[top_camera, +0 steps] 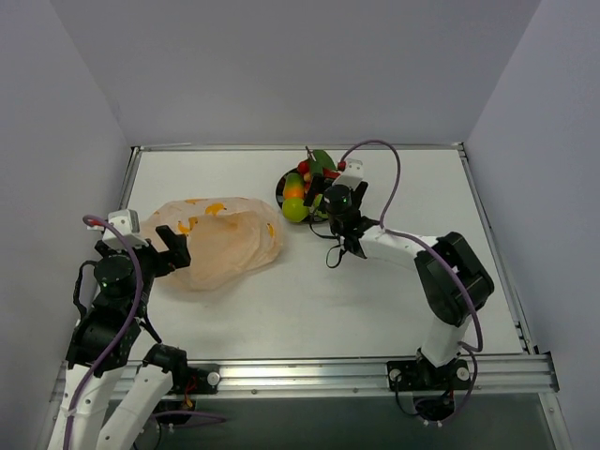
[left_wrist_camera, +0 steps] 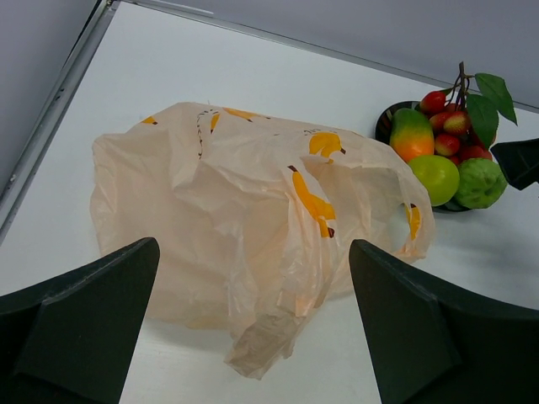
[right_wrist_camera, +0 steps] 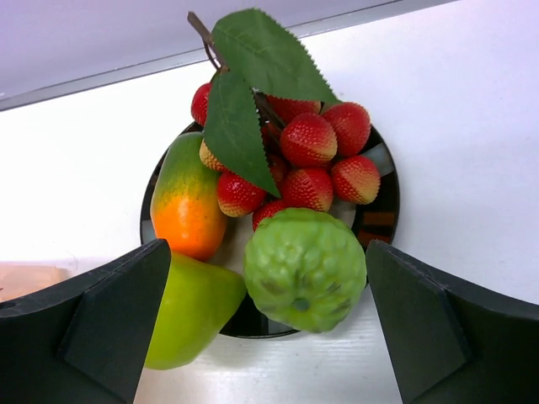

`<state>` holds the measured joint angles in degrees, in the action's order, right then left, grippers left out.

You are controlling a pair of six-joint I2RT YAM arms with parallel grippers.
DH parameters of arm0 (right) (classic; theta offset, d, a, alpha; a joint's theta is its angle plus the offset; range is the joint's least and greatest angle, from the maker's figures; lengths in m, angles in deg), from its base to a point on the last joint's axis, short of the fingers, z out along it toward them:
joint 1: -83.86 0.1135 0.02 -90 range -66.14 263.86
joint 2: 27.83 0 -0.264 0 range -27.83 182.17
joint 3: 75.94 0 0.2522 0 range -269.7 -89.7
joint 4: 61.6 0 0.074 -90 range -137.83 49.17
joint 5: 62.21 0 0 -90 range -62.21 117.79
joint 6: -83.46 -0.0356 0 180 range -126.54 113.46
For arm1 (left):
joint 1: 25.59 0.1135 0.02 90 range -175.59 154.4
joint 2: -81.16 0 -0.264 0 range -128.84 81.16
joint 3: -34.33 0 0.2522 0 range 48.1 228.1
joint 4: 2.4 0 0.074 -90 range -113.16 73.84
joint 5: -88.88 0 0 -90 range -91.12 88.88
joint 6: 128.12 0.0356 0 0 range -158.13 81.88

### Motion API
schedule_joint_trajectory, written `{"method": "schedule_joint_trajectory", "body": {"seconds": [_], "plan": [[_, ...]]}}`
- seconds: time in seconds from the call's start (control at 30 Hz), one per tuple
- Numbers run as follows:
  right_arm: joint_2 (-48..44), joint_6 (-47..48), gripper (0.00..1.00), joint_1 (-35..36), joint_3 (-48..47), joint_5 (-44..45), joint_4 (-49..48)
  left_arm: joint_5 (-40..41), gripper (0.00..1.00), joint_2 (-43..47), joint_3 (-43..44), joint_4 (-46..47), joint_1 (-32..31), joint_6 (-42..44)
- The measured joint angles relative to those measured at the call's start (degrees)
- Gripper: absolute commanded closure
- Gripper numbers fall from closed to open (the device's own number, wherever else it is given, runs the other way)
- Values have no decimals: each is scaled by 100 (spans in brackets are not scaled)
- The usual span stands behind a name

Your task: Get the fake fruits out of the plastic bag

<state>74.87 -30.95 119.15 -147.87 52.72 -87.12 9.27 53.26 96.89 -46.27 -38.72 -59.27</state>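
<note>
1. Peach bag [top_camera: 225,239] slumps beside the plate [right_wrist_camera: 386,198]; fruits [right_wrist_camera: 307,168] are piled on that plate.
2. Left claw [left_wrist_camera: 253,252] and right claw [right_wrist_camera: 268,252] are both wide open, empty.
3. A low right claw could knock the green fruit [right_wrist_camera: 189,311] off the rim.

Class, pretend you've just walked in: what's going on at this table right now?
The fake fruits sit piled on a dark plate, out of the plastic bag, which lies crumpled nearby. The right gripper hovers by the plate, fingers open, holding nothing. The left gripper faces the bag, also open and empty.
</note>
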Motion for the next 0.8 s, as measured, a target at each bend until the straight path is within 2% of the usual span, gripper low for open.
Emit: {"method": "schedule_joint_trajectory", "body": {"seconds": [0.17, 0.27, 0.33, 0.37, 0.4, 0.43, 0.47, 0.57, 0.63, 0.73, 0.77, 0.8], "plan": [[-595, 81, 1, -4, 114, 70, 240, 15, 6, -24, 122, -39, 2, -2], [-1038, 153, 5, -4, 153, 83, 428, -61, 6, -109, 437, -63, 2, -9], [-1346, 214, 20, -4, 166, 81, 546, -170, 6, -146, 678, -48, 2, -22], [-1530, 225, 47, 2, 186, 81, 621, -251, 6, -153, 791, -46, 2, -37], [-1731, 282, 70, 7, 197, 83, 702, -321, 6, -151, 881, -39, 2, -52], [-1947, 319, 88, 11, 219, 85, 774, -385, 6, -136, 957, -15, 2, -70], [-2194, 358, 100, 31, 247, 92, 835, -457, 6, -118, 1021, 24, 2, -90], [-3038, 378, 100, 83, 350, 131, 990, -625, 6, -94, 1200, 120, 2, -162], [-3683, 415, 95, 118, 404, 153, 1019, -732, 6, -131, 1353, 129, 2, -186], [-4481, 494, 76, 136, 448, 203, 1049, -898, 6, -275, 1633, 188, 2, -199], [-4717, 518, 60, 146, 461, 229, 1067, -938, 6, -321, 1703, 216, 2, -201], [-4940, 542, 51, 151, 474, 251, 1130, -968, 6, -354, 1746, 254, 2, -203]]}}
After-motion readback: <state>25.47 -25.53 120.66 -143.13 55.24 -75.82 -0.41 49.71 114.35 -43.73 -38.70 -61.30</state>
